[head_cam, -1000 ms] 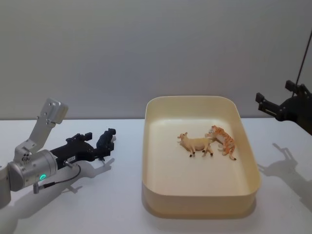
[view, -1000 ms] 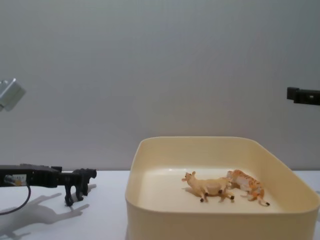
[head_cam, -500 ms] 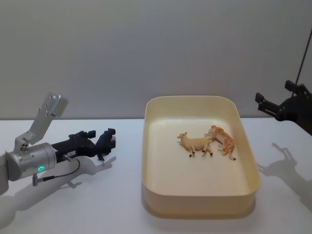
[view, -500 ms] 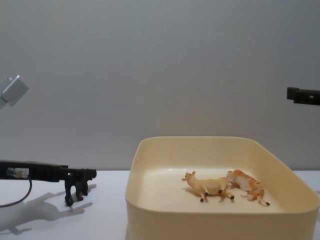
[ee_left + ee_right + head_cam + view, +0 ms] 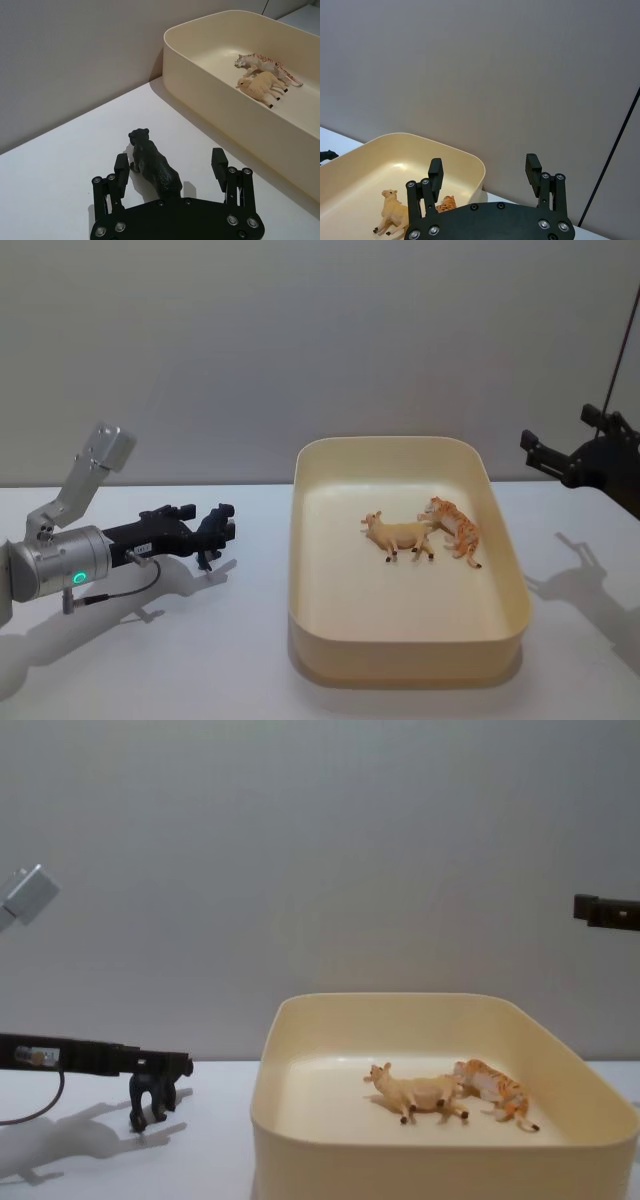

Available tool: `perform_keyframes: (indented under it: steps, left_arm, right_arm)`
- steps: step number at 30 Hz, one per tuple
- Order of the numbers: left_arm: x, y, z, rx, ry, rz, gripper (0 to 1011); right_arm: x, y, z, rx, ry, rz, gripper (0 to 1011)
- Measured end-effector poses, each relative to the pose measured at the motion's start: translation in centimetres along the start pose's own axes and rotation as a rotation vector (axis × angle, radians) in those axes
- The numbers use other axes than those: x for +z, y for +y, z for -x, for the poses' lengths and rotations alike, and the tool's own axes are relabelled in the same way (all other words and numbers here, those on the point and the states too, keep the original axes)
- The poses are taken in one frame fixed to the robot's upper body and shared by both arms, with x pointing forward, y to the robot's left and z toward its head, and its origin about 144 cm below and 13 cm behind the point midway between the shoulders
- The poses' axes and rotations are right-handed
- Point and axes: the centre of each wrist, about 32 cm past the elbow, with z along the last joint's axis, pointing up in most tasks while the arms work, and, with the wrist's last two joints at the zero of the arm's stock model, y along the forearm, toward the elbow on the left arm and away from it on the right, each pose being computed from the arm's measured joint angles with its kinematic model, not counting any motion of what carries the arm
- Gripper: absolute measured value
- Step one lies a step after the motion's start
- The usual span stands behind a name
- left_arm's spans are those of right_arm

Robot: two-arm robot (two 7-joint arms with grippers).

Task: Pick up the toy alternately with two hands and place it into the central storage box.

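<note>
1. Black panther toy point(image 5: 152, 167) stands on its feet on the white table point(image 5: 200, 660), well to the left of the storage box point(image 5: 400, 660) and outside it.
2. Hard to read here: in the head view the dark toy blends into the black fingers around it. In the left wrist view the claw's palm covers its hindquarters. In the chest view a finger crosses in front of its back.
3. Left gripper point(image 5: 170, 160) is low over the table, left of the box, jaws spread wide with the panther between them. One finger point(image 5: 121, 167) sits just beside the toy's flank, and I can't tell if they touch. The other finger is clearly apart from it.
4. Right gripper point(image 5: 484, 165) hangs high, to the right of the box, fingers parted and holding nothing. The chest view cuts it off at the edge.
5. Inside the box, a cream lamb toy point(image 5: 400, 535) and an orange tiger toy point(image 5: 455, 528) lie on their sides, touching, toward the far right.
</note>
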Motion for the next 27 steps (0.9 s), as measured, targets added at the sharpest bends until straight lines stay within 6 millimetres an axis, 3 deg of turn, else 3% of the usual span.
perform_keyframes:
  steps: [27]
  left_arm:
    - [0.26,-0.1,-0.3,-0.012,0.007,-0.007,1001]
  right_arm:
    - [0.0,0.0,0.0,0.0,0.0,0.0,1001]
